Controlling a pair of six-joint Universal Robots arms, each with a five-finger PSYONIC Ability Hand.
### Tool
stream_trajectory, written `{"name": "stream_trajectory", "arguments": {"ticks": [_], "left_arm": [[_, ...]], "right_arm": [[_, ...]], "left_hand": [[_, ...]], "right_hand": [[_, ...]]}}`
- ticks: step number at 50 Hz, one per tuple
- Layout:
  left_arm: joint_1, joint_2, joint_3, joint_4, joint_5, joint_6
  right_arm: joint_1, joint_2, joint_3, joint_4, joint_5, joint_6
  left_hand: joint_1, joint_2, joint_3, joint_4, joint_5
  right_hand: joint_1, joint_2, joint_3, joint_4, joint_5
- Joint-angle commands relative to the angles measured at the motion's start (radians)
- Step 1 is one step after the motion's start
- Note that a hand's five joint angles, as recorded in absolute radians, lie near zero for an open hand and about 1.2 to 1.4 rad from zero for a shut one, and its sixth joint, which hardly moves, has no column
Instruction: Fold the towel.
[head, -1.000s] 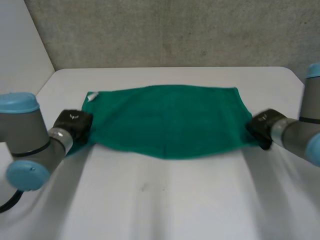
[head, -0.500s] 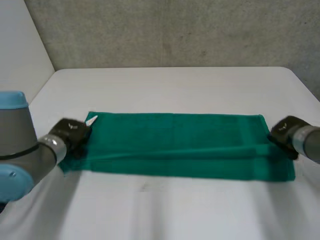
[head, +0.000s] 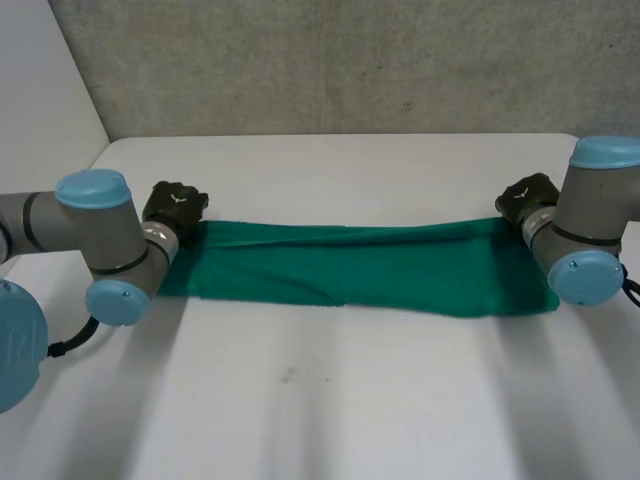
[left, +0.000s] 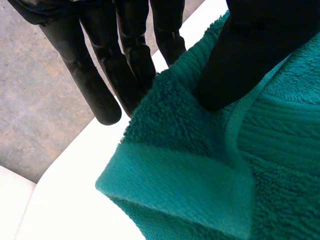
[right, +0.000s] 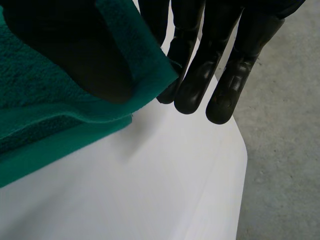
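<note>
A green towel (head: 360, 265) lies across the white table (head: 330, 400) as a long, narrow folded band. My left hand (head: 175, 205) is at its far left corner. In the left wrist view the thumb (left: 250, 50) presses the towel's (left: 200, 165) corner against the straight fingers (left: 95, 85). My right hand (head: 525, 195) is at the far right corner. In the right wrist view the towel's (right: 30, 100) corner wraps over the thumb and is pinched against the straight fingers (right: 200, 65).
A grey wall (head: 340, 60) rises behind the table's far edge. The table's left corner lies close beyond my left hand, and its right edge is close by my right hand. Bare tabletop stretches in front of the towel.
Both hands have moved away toward the far side and further apart, keeping hold of the corners. The towel has gone from a broad spread to a narrow, stretched band.
</note>
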Motion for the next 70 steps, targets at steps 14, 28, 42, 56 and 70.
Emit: {"name": "stream_trajectory", "arguments": {"ticks": [14,28,42,56,70], "left_arm": [[-0.007,0.256,-0.221,0.394,0.034,-0.002],[0.014,0.37,-0.374,0.049,0.051,0.006],[0.017,0.293,-0.286,-0.255,0.096,0.004],[0.037,0.043,0.0,-0.218,0.094,-0.002],[0.045,0.096,0.034,-0.209,0.094,-0.096]], "right_arm": [[0.011,-0.158,0.054,-0.011,0.065,0.237],[-0.005,-0.316,0.293,0.084,-0.124,0.233],[0.006,-0.243,0.23,0.161,-0.19,0.245],[-0.005,-0.244,0.315,0.158,-0.189,0.263],[-0.052,-0.309,0.436,0.146,-0.198,0.26]], "left_hand": [[-0.959,-1.017,-1.009,-1.011,-0.947],[-0.624,-0.683,-0.674,-0.676,-0.613],[-0.292,-0.351,-0.342,-0.344,-0.281],[-0.662,-0.72,-0.712,-0.714,-0.65],[-0.967,-1.026,-1.018,-1.019,-0.956]], "right_hand": [[-0.809,-1.004,-1.006,-1.017,-0.999],[-0.608,-0.803,-0.805,-0.816,-0.797],[-0.223,-0.418,-0.42,-0.431,-0.413],[-0.226,-0.421,-0.423,-0.434,-0.416],[-0.229,-0.424,-0.426,-0.437,-0.419]]}}
